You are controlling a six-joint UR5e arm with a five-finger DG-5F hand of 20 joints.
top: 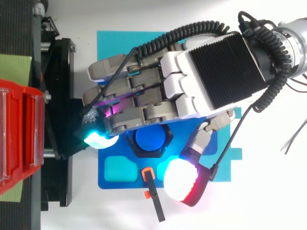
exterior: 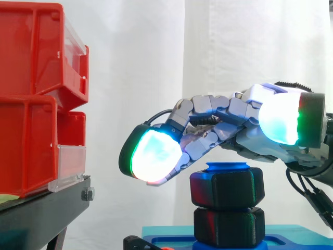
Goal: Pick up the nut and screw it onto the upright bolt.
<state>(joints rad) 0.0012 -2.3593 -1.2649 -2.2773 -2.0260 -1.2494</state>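
Observation:
A black hex nut (exterior: 226,190) sits on the upright blue bolt (exterior: 226,166), whose round top shows just above it. Below the nut is a second black hex block (exterior: 229,226) on the blue base plate (top: 109,152). From above, the nut (top: 168,142) rings the bolt's blue top (top: 151,138). My hand (top: 206,81) hovers over the bolt with its fingers stretched out to the left and holds nothing. The glowing fingertips (exterior: 153,155) hang left of the nut, apart from it. The thumb's pad (top: 181,186) sits at the plate's near side.
Red bins (exterior: 31,99) are stacked on a black stand (exterior: 47,208) at the left. A cyan mat (top: 110,43) lies under the base plate. A thin black tool with an orange end (top: 152,190) lies at the plate's front edge.

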